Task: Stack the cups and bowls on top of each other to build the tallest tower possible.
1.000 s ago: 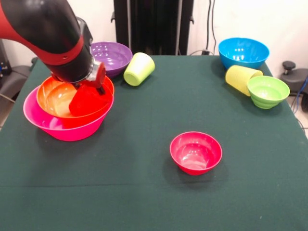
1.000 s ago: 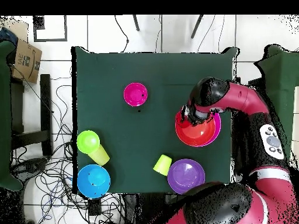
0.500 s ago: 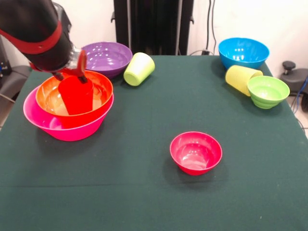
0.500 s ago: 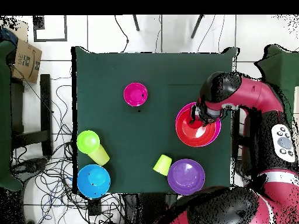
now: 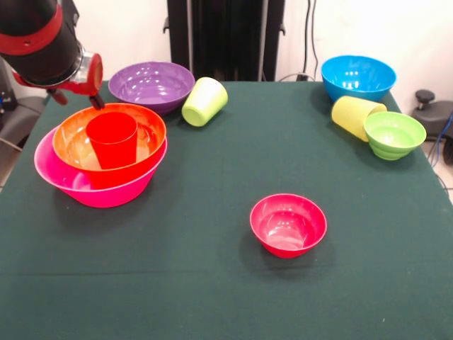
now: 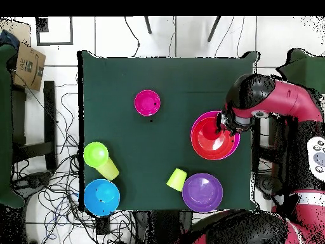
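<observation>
A red cup (image 5: 112, 139) stands upright inside the large orange bowl (image 5: 150, 126), which is nested in the large pink bowl (image 5: 92, 190) at the table's left; this pile is the tower (image 6: 212, 141). My gripper (image 5: 74, 99) hangs just above and behind the cup, open and empty, clear of it. In the overhead view the gripper (image 6: 223, 124) is over the pile's right rim. A lime green cup (image 5: 205, 101) lies on its side by the purple bowl (image 5: 151, 83). A pale yellow cup (image 5: 354, 113) lies between the blue bowl (image 5: 357, 76) and the ribbed green bowl (image 5: 393, 134). The small orange bowl is out of view.
A small magenta bowl (image 5: 288, 224) stands alone near the middle front of the green table (image 5: 212, 283). Cables and a cardboard box (image 6: 28, 63) lie on the floor beside the table.
The gripper set the tilted red cup upright in the orange bowl, let go of it, and rose away towards the table's edge.
</observation>
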Controlling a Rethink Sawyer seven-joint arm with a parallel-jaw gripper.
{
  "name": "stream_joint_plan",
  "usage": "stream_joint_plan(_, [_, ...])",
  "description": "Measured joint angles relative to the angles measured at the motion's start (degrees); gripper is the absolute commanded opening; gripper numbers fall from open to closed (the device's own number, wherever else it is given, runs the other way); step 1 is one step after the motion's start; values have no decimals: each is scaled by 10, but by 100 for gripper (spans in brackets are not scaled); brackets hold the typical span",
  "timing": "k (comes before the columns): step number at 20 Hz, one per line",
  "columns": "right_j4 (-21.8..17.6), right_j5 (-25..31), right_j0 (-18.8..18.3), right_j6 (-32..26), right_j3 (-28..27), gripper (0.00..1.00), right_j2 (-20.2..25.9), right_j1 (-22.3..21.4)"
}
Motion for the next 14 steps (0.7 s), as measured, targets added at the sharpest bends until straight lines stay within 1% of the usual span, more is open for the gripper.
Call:
stream_joint_plan(10, [0,0,0,0,2,100,0,-8])
stream_joint_plan(14, [13,0,1,0,15,100,0,-18])
